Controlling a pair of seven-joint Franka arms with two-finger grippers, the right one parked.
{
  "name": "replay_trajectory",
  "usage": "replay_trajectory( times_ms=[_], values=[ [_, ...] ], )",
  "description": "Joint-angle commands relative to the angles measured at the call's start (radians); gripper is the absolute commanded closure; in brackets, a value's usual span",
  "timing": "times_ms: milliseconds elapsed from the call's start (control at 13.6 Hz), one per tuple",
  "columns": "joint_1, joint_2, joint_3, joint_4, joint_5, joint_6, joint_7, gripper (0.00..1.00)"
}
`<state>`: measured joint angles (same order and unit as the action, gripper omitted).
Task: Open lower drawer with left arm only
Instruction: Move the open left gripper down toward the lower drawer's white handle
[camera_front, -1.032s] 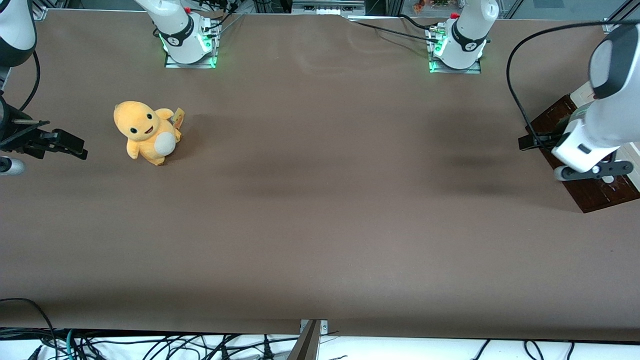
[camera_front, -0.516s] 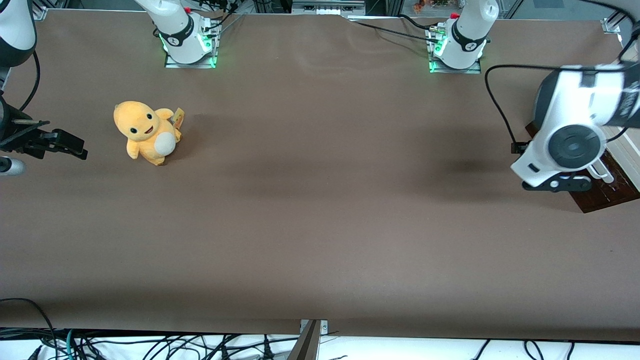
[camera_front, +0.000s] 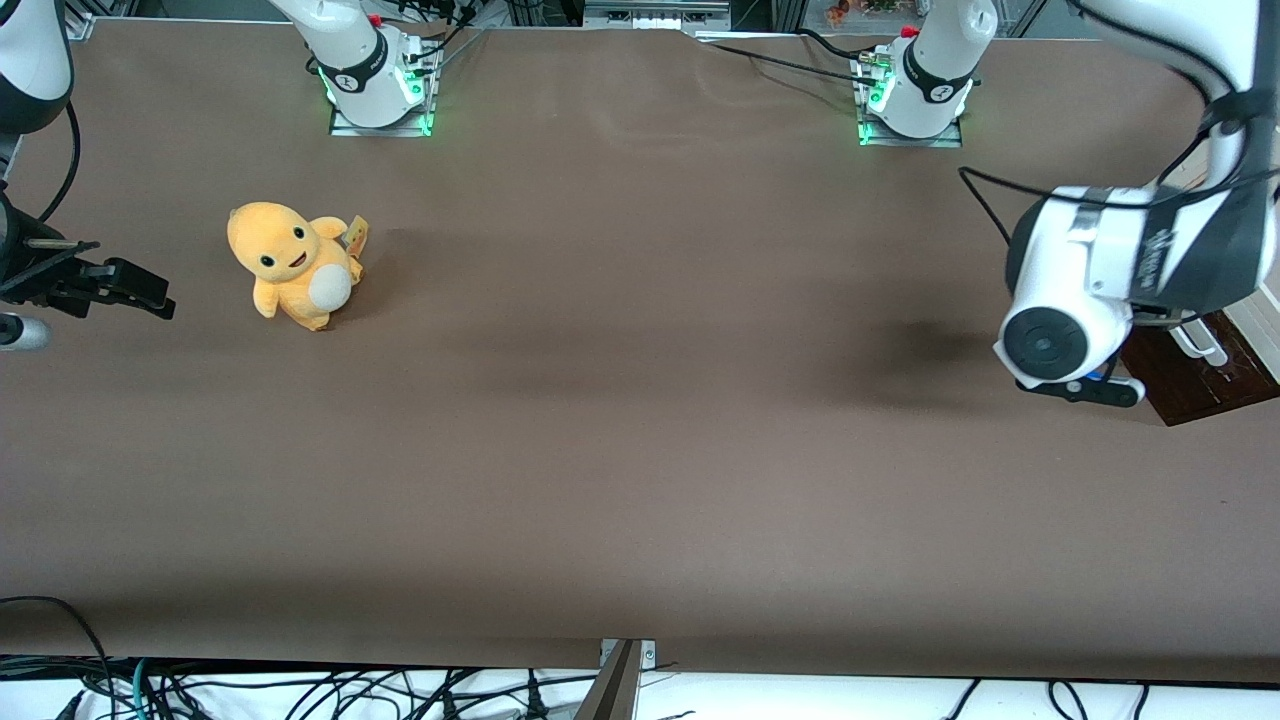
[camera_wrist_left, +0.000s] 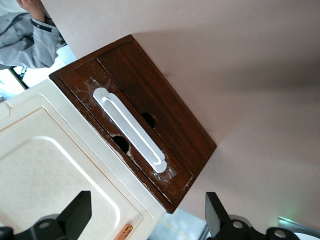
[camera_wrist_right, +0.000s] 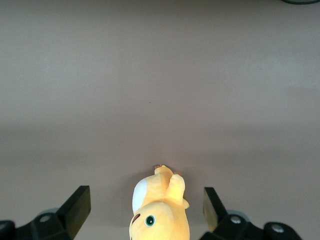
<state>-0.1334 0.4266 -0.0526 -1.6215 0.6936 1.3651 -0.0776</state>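
My tool (camera_wrist_left: 145, 220) hangs released just above the lower drawer (camera_wrist_left: 150, 130), whose white bar handle (camera_wrist_left: 129, 129) (long axis diagonal) lies ahead of the fingers.

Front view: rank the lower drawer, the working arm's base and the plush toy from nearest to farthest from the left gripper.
Left gripper, open, hangs at the working arm's end of the table.
1. Lower drawer, right beside the gripper.
2. Working arm's base, farther from the camera.
3. Plush toy, toward the parked arm's end.
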Motion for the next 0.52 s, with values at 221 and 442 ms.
replay_trajectory(
  times_ms=[221,442],
  values=[
    [-0.018,0.089,0.008,0.032,0.106,-0.037,0.018,0.0],
    [-0.022,0.11,0.008,0.032,0.139,-0.044,0.019,0.0]
  ],
)
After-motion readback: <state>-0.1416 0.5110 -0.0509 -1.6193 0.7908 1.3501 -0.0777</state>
